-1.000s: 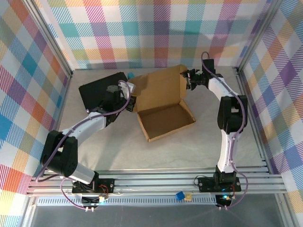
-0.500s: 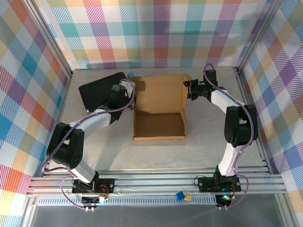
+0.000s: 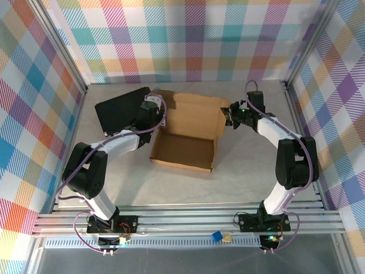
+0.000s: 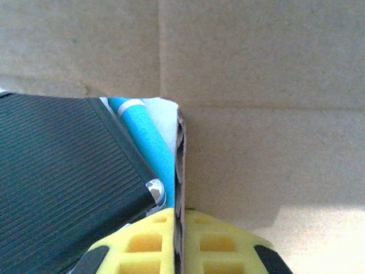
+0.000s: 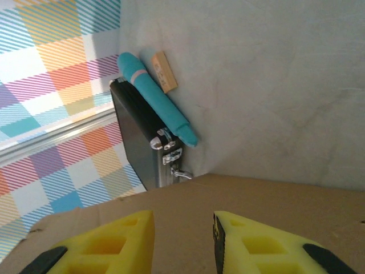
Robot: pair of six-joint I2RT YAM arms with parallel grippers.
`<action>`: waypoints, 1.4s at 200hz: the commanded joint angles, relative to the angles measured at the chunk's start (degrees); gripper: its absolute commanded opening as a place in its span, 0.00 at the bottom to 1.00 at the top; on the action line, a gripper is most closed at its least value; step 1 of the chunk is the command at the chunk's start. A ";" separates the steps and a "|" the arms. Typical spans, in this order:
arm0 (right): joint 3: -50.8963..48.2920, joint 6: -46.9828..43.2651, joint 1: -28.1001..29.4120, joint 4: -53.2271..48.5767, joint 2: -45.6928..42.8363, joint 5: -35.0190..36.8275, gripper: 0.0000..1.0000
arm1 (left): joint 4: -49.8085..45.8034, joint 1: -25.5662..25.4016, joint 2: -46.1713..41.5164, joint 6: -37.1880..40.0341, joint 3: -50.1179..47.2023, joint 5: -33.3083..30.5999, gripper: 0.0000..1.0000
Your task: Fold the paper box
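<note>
Pale table (image 3: 251, 165), plaid walls (image 3: 188, 40) — box (image 3: 185, 151) mid-table, lid (image 3: 194, 114) raised, beside case (image 3: 117, 108) — left gripper (image 4: 178, 216) clamped on box wall; right gripper (image 5: 183, 220) at lid's right edge, fingers apart.

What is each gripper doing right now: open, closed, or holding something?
Left gripper: closed on an edge of the paper box.
Right gripper: open, jaws apart over the box.
</note>
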 commanded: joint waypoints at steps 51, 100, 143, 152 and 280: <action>0.21 -18.99 0.66 -3.59 -3.31 -2.30 0.25 | 3.44 -2.54 2.30 -0.49 1.93 -5.49 0.00; -2.90 -20.87 -0.29 -1.64 -4.76 -5.67 0.25 | 4.55 -2.54 1.61 0.70 0.73 -5.79 0.00; -4.57 -2.89 -0.82 1.87 -6.38 -6.91 0.39 | 8.04 -2.51 0.66 0.93 -1.52 -4.90 0.00; -4.76 2.43 -0.50 1.81 -6.25 -6.43 0.39 | 9.74 -2.54 0.63 0.80 -2.31 -4.30 0.00; -6.59 38.47 1.26 -8.89 -7.48 -5.47 0.56 | 15.76 -2.54 -0.05 -2.32 -5.89 -4.82 0.00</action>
